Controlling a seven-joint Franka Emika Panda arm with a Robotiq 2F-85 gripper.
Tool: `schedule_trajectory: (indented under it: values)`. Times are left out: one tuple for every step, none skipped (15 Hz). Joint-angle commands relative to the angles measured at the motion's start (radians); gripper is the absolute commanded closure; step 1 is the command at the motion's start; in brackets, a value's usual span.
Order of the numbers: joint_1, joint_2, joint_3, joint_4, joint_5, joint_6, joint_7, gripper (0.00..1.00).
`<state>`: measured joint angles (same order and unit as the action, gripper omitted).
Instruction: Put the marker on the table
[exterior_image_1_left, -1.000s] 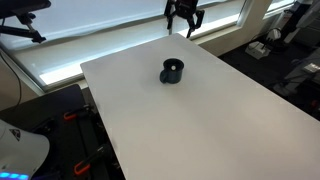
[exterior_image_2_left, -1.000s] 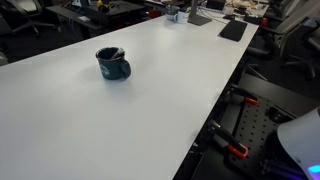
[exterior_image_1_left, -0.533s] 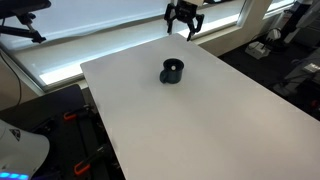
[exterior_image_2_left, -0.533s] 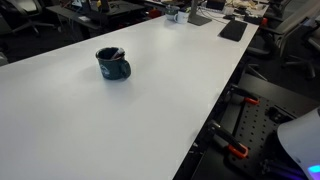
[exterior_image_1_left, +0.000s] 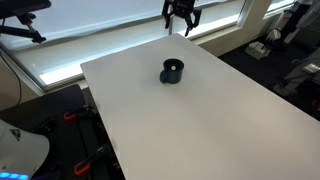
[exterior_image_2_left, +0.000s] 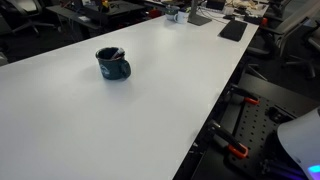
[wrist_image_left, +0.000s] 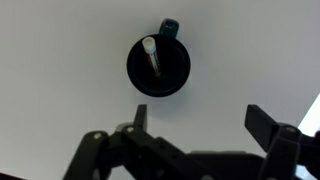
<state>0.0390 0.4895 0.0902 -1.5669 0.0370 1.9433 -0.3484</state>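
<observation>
the white table carries one dark mug, standing upright.

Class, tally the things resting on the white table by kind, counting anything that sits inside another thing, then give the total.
Mug: 3
Marker: 1, standing inside the dark mug
Monitor stand: 1
Black pad: 1
Total: 6

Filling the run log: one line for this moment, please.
gripper: open, empty, clear of mug | marker: inside mug | mug: upright on table
</observation>
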Motion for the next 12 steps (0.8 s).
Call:
schedule_trajectory:
  values:
    - [0.021, 0.0, 0.009, 0.047, -0.025, -0.078, 0.037, 0.0]
    - [0.027, 0.011, 0.007, 0.064, -0.034, -0.107, 0.039, 0.0]
    - [0.032, 0.026, 0.004, 0.085, -0.043, -0.141, 0.043, 0.0]
    - [0.034, 0.044, 0.001, 0.108, -0.052, -0.178, 0.048, 0.0]
    - [0.034, 0.068, -0.002, 0.136, -0.059, -0.214, 0.056, 0.0]
    - [0.032, 0.092, -0.003, 0.164, -0.064, -0.25, 0.056, 0.0]
    - [0.03, 0.124, -0.007, 0.197, -0.066, -0.283, 0.06, 0.0]
    - [0.028, 0.156, -0.01, 0.227, -0.068, -0.31, 0.061, 0.0]
    - [0.026, 0.188, -0.014, 0.257, -0.072, -0.333, 0.065, 0.0]
    - [0.026, 0.223, -0.018, 0.285, -0.078, -0.352, 0.065, 0.0]
    - [0.027, 0.258, -0.022, 0.311, -0.087, -0.363, 0.07, 0.0]
    - [0.027, 0.291, -0.025, 0.334, -0.094, -0.368, 0.071, 0.0]
